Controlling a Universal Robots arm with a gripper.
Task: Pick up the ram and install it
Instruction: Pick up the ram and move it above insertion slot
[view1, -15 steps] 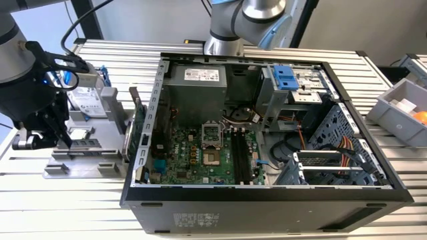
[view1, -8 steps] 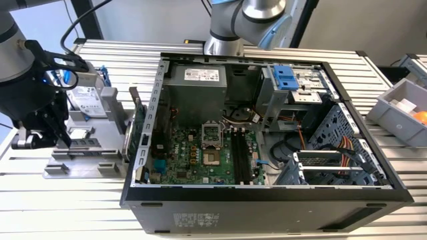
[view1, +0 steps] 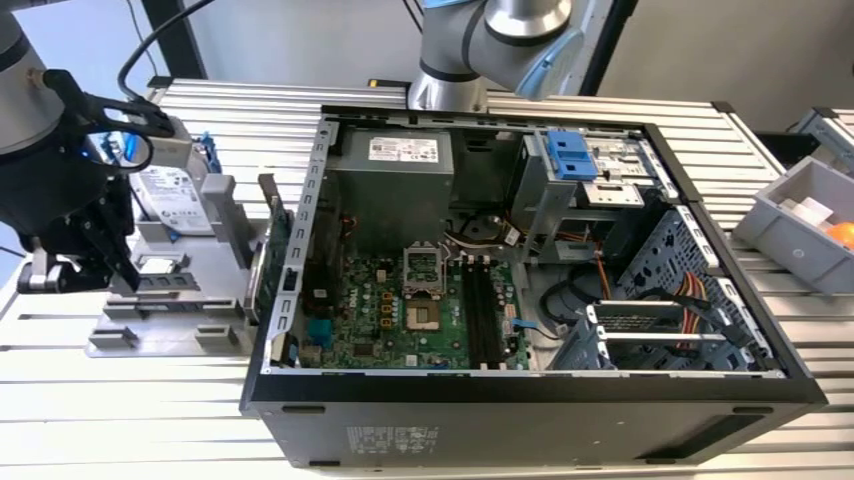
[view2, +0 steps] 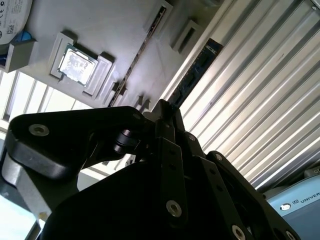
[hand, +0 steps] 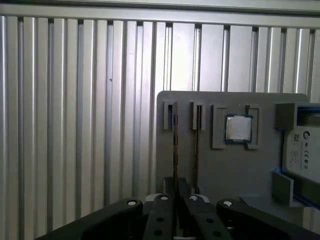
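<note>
My gripper (hand: 175, 183) is closed on the ram (hand: 175, 142). It pinches the thin board near one end as the board hangs clear above the grey fixture (hand: 225, 172). The ram's lower edge is already clear of its slot.

My worry is the hold. I grip near one end and not the middle, so the stick could pivot between my pads. A second stick (hand: 196, 142) stands in the neighbouring slot, just beside, and a sideways drift could knock it. A ram carried tilted would likely meet the memory slots (view1: 483, 310) askew and jam.

The fixture also holds the processor chip (hand: 238, 128) in a square pocket and a hard drive (hand: 306, 145) at its far side. The open computer case (view1: 534, 395) has the motherboard (view1: 387, 310) lying flat inside, and its memory slots look unfilled. A grey bin (view1: 790, 215) at the exterior view's right holds something orange (view1: 841, 235).
</note>
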